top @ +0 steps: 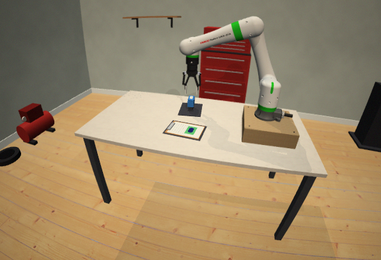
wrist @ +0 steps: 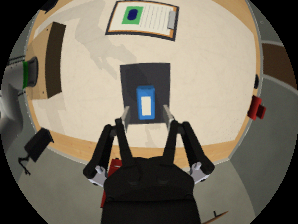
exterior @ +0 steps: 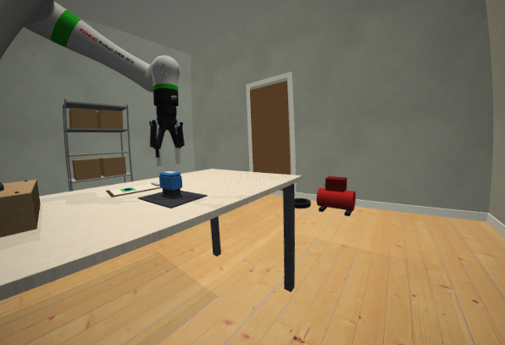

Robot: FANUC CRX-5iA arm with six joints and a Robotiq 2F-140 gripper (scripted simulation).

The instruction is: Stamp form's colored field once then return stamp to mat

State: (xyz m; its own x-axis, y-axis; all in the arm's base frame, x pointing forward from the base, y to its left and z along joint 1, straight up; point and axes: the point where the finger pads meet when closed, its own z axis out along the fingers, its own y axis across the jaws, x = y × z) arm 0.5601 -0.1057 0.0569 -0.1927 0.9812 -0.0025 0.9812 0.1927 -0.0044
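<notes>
Seemingly rigid and light, the blue stamp [exterior: 170, 181] is left upright on the mat [exterior: 186, 197] (best gripped by its flat sides); the gripper [exterior: 168, 160] is held open above, empty.

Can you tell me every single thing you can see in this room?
White rectangular table: one, room centre.
Blue box-shaped stamp: one, upright on the mat.
Dark square mat: one, on the table.
Clipboard form with green field: one, dark print on it, near the mat.
Brown wooden pedestal block: one, under the arm.
Red drawer cabinet: one, back wall.
Red air compressor: one, on the floor.
Black tyre: one, on the floor.
Metal shelf rack: one, holding brown boxes.
Brown door: one.
White-and-green arm: one.
Black end effector: one, open, above the stamp.
</notes>
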